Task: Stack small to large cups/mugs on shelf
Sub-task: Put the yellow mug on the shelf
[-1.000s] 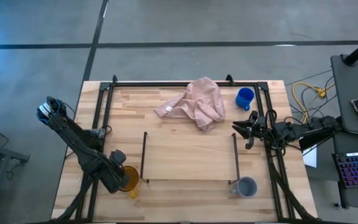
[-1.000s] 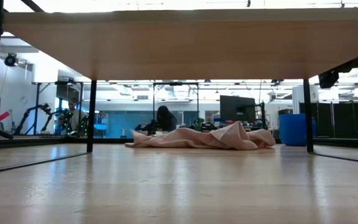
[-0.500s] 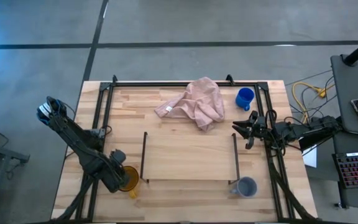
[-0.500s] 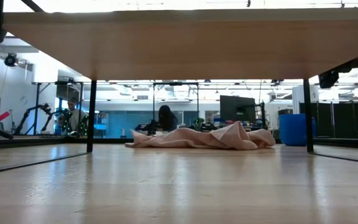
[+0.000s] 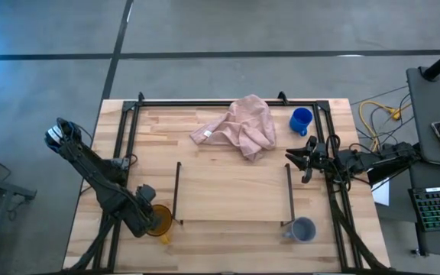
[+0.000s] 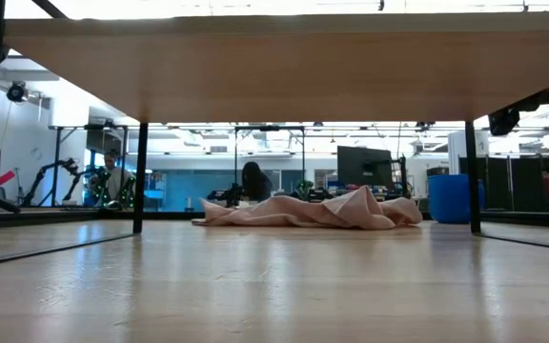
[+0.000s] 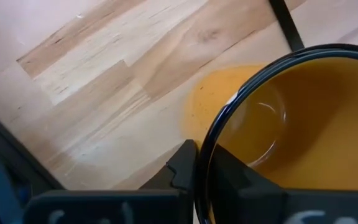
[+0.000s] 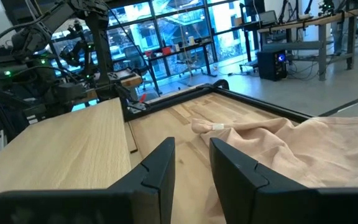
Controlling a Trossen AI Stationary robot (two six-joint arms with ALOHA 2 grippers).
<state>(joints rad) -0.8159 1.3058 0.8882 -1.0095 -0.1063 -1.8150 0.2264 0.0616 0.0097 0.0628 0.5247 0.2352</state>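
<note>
Your left gripper [image 5: 150, 221] pinches the dark rim of the wide yellow-orange mug [image 5: 159, 219], one finger inside and one outside, at the tabletop's [image 5: 155, 137] near left, just beside the light wooden shelf with thin black end rails [image 5: 234, 191]. A rim pinch is a thin hold — lift quickly and the mug may swing or slip, or clip the left rail. The small grey mug [image 5: 302, 229] sits off the shelf's right end, the bright blue mug [image 5: 301, 120] far right. Your right gripper [image 5: 305, 161] waits between them, fingers slightly parted, holding nothing. The crumpled pink cloth [image 5: 239, 128] lies behind the shelf — not in the path.
</note>
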